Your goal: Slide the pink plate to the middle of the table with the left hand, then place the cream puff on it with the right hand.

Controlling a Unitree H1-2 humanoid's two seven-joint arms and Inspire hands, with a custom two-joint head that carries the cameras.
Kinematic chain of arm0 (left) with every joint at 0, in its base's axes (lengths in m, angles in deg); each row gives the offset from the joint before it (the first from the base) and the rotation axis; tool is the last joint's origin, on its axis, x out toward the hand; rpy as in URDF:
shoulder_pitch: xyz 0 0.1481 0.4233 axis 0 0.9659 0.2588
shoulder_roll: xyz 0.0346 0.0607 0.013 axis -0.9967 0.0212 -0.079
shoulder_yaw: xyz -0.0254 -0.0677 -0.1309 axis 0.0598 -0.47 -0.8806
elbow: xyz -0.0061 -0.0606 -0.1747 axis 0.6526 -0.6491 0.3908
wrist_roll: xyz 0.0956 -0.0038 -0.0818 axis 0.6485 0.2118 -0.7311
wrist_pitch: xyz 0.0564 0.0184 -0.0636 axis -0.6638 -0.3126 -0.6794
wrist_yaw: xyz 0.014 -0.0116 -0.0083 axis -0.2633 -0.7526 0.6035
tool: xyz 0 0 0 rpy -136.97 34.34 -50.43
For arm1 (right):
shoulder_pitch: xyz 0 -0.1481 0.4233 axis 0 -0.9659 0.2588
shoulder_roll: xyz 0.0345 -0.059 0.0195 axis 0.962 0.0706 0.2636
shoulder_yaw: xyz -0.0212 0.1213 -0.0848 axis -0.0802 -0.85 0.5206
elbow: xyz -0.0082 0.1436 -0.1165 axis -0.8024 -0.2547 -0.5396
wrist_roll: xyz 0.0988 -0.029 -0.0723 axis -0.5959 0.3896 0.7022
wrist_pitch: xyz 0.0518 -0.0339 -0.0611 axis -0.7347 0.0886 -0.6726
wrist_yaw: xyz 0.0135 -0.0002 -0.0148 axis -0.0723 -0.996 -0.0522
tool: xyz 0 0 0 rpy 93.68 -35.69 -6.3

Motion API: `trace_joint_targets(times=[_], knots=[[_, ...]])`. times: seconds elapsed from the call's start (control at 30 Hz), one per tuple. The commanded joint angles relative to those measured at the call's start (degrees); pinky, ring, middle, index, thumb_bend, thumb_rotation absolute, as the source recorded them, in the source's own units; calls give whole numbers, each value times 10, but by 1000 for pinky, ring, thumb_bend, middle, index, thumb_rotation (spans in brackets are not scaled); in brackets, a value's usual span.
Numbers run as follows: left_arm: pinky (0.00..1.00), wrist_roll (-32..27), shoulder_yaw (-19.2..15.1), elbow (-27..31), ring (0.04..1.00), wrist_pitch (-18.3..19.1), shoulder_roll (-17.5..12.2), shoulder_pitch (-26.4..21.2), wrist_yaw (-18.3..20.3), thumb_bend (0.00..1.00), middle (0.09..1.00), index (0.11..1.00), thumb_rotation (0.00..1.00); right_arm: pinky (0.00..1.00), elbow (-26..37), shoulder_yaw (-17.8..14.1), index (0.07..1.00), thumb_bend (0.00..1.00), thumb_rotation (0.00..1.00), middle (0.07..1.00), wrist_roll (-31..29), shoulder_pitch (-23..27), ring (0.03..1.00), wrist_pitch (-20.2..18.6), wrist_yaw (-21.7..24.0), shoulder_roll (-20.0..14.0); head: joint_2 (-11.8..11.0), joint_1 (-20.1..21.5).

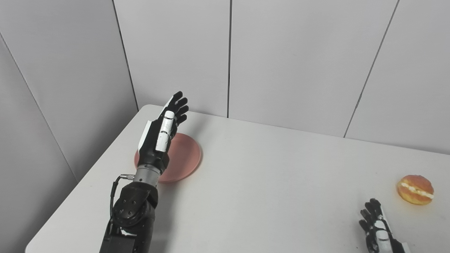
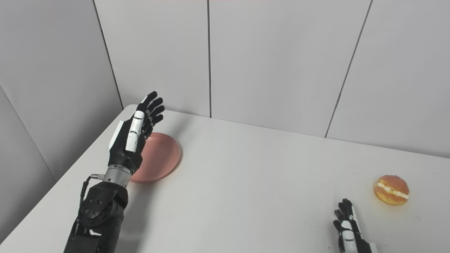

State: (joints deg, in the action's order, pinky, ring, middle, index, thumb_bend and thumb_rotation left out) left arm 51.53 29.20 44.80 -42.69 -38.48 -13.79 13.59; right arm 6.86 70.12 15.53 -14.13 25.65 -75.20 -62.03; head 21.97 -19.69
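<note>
Pink plate (image 1: 182, 158): bare dish, table (image 1: 267, 196) at 10 o'clock, near the left edge. Cream puff (image 1: 415, 189): on the tabletop at 3 o'clock, well apart from the plate. Left hand (image 1: 161, 137): raised above the plate's left part, fingers extended and apart, holding nothing. Right hand (image 1: 378, 228): at 5 o'clock, near the puff, fingers loosely spread, holding nothing.

pink plate (image 1: 184, 156) partly behind left hand (image 1: 162, 135)
</note>
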Motion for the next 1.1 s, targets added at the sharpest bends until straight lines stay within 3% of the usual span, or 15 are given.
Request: trace_joint_targets(times=[0.0, 0.57, 0.73, 0.87, 1.07], knots=[[943, -8, -10, 0, 923, -17, -21, -30, -3, 406, 929, 905, 1000, 1000, -39, 1, 1000, 240, 1000, 1000, -4, -18, 1000, 27, 3, 5, 1, -2], [906, -25, -53, -85, 908, -21, -82, -55, -2, 404, 920, 897, 1000, 1000, -42, -3, 1000, 264, 1000, 1000, -7, -17, 1000, 21, 3, 5, 3, -10], [872, -36, -65, -110, 894, -7, -93, -57, -7, 392, 904, 885, 1000, 1000, -41, -3, 1000, 254, 1000, 1000, -9, -16, 1000, 20, 4, 5, 5, -12], [868, -34, -68, -128, 895, -21, -101, -52, -8, 390, 904, 883, 980, 1000, -42, -3, 1000, 255, 1000, 1000, -5, -16, 1000, 21, 3, 4, 7, -12], [922, -60, -83, -133, 917, -14, -103, -49, -2, 381, 922, 898, 999, 1000, -37, -4, 1000, 256, 1000, 1000, -11, -18, 1000, 17, 5, 4, 11, -16]])
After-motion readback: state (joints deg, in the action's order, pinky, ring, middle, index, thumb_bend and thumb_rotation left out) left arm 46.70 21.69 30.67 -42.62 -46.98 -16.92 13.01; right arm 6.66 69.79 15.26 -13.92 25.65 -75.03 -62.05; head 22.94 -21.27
